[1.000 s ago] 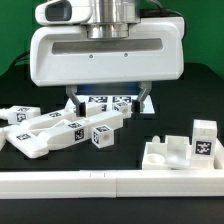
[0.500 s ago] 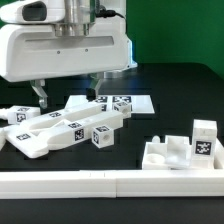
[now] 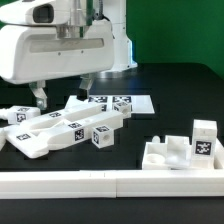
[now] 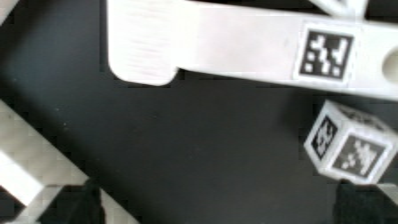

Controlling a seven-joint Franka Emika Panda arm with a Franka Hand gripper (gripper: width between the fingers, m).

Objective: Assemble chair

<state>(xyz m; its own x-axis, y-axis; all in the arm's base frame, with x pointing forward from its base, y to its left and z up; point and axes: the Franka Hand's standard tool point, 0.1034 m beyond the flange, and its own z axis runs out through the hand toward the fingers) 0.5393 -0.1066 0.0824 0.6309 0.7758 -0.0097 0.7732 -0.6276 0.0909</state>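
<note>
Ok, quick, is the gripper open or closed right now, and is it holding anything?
Gripper: open, fingers spread wide, holding nothing, above the loose chair parts.

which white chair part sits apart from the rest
The chunky white plastic slotted seat block at the exterior view's right; the other tagged white parts lie clustered at its left.

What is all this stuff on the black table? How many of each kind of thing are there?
gripper: 1, open and holding nothing
pile of chair parts: 1 (the white tagged pieces overlap too much to count singly)
seat block: 1
marker board: 1
long white rail: 1
Total: 5
</note>
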